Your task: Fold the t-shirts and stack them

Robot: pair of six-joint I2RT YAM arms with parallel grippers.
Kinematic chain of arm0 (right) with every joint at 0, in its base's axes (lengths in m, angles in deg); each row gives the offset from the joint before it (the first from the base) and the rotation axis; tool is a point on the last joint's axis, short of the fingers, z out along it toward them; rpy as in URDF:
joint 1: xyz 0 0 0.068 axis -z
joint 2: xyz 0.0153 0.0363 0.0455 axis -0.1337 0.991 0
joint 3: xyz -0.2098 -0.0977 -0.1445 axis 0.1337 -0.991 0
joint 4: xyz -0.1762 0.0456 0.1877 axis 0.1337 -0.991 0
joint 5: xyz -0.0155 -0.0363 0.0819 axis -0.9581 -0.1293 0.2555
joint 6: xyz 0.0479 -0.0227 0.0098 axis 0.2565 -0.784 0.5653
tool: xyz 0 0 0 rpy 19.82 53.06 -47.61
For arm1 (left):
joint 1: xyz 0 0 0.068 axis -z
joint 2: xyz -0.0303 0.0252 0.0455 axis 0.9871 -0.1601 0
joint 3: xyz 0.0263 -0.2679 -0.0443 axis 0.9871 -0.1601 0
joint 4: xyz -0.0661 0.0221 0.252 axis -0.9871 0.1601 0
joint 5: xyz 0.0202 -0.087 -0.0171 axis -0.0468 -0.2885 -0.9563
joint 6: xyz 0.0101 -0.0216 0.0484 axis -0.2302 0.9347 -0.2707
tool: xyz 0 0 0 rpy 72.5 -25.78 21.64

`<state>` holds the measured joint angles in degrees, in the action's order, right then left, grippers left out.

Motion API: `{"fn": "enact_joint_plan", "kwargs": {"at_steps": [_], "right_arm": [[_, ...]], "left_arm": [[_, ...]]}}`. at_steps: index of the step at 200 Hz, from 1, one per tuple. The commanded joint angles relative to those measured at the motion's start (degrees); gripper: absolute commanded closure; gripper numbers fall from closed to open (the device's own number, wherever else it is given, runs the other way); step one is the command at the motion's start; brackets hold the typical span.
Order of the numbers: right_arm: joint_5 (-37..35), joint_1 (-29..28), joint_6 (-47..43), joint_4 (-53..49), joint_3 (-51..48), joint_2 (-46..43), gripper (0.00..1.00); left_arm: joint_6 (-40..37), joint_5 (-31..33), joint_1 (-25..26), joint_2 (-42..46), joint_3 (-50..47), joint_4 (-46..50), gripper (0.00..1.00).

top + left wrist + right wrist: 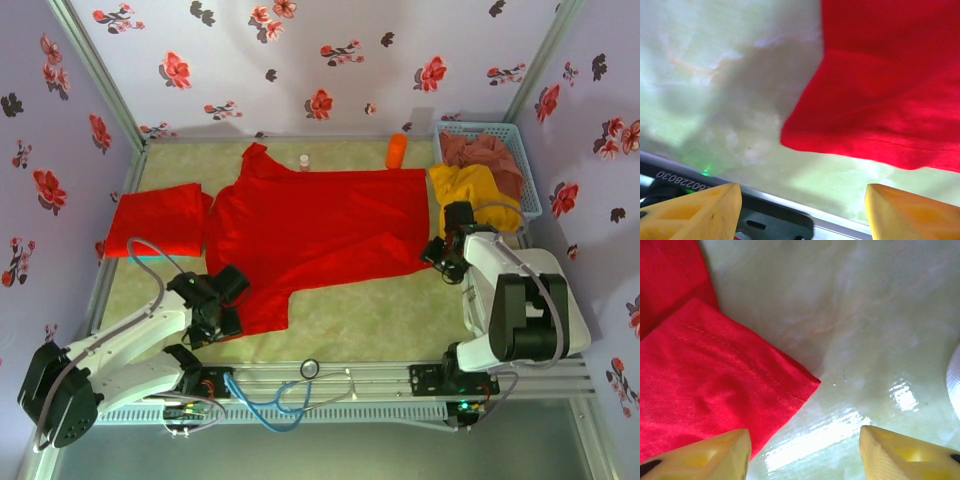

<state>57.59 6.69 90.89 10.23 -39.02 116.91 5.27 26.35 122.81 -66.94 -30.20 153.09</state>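
T-shirt (pixel 320 235) spread flat on pale marbled table (pixel 380 320); floral walls (pixel 300 60) around.

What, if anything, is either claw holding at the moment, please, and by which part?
Nothing: the left claw and the right claw both stand open and empty, near edges of the spread t-shirt.

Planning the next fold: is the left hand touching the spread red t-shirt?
Apart. In the left wrist view the left hand is open, its fingers clear of the t-shirt, bare table between.
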Motion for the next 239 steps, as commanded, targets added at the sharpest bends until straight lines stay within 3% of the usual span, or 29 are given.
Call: {"fn": "enact_joint_plan", "kwargs": {"at_steps": [1, 59, 86, 98, 181, 186, 188, 193, 197, 212, 239], "right_arm": [[0.14, 0.38, 0.80, 2.21, 0.81, 2.37, 0.44], [-0.21, 0.38, 0.60, 4.78, 1.33, 6.78, 0.59], [0.14, 0.29, 0.21, 4.31, 1.68, 7.22, 0.91], [-0.09, 0.04, 0.00, 3.33, 1.60, 6.47, 1.00], [-1.02, -0.83, 0.36, -4.38, -2.40, -7.20, 1.00], [-1.66, -0.85, 0.04, -4.05, -2.49, -7.31, 0.88], [-1.94, -0.85, 0.02, -3.95, -2.52, -7.32, 0.77], [-2.52, -0.85, -0.32, -3.71, -2.31, -7.08, 0.64], [-2.96, -0.85, -0.59, -3.53, -2.04, -6.74, 0.58], [-4.32, -0.79, -1.08, -2.49, -0.91, -4.69, 0.48], [-3.90, -0.85, -1.54, -1.63, 1.04, -0.27, 0.49]], "left_arm": [[2.83, -0.42, -0.45, 0.50, -1.79, 2.44, 0.34], [3.11, -0.16, -0.99, 0.40, -4.54, -0.14, 0.34], [2.93, -0.25, -1.19, -0.02, -4.91, -1.51, 0.34], [2.70, -0.32, -1.11, -0.43, -4.82, -2.12, 0.34], [1.02, 1.39, -2.06, -3.57, -4.13, -6.37, 0.34], [0.99, 1.26, -2.19, -3.53, -4.08, -6.93, 0.34], [1.00, 1.18, -2.33, -3.48, -4.09, -7.17, 0.34], [1.00, 1.03, -2.34, -3.46, -4.03, -7.85, 0.33], [0.96, 0.90, -2.30, -3.46, -4.01, -8.16, 0.33], [0.83, 0.84, -2.29, -3.75, -3.57, -8.27, 0.32], [0.28, 0.53, -2.29, -3.92, -3.32, -7.30, 0.33]]}}
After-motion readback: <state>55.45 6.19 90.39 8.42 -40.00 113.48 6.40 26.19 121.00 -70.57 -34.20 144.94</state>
